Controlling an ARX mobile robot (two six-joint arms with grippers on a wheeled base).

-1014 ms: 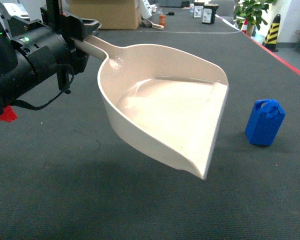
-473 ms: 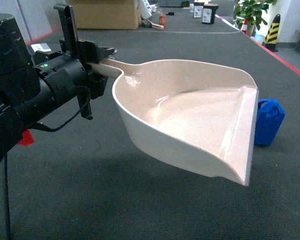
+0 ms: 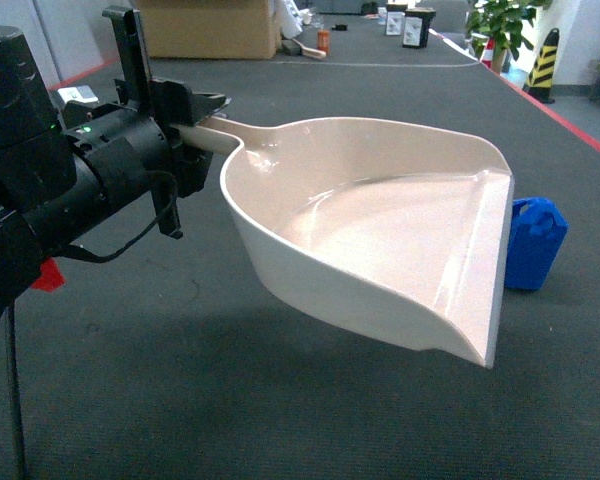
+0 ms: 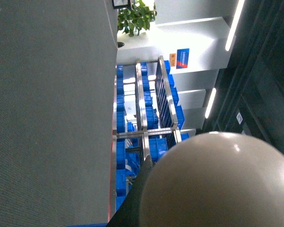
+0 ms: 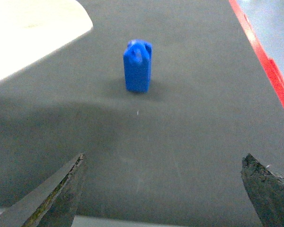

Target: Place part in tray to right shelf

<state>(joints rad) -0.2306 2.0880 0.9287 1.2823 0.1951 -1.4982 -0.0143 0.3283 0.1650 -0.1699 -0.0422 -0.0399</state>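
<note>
The tray (image 3: 380,230), a cream dustpan-shaped scoop, hangs above the dark grey surface with its wide lip facing right. My left gripper (image 3: 193,133) is shut on the tray's handle at upper left. The part (image 3: 536,242), a small blue jug-like block, stands upright just right of the lip, its left side hidden behind it. In the right wrist view the part (image 5: 137,65) stands ahead of my open right gripper (image 5: 163,158), well apart from it. The lower right of the left wrist view is filled by the tray's rounded back (image 4: 217,184); beyond it stands the right shelf (image 4: 149,123), a steel rack.
Blue crates (image 4: 120,156) fill the rack. A cardboard box (image 3: 210,25), small containers (image 3: 415,25), a potted plant (image 3: 500,25) and a yellow-black bollard (image 3: 545,60) stand at the back. A red line (image 3: 570,120) runs along the right edge of the surface.
Over the last second the left arm swung the tray rightward and turned it, so its lip now covers the part's left side. Since half a second ago it has barely shifted.
</note>
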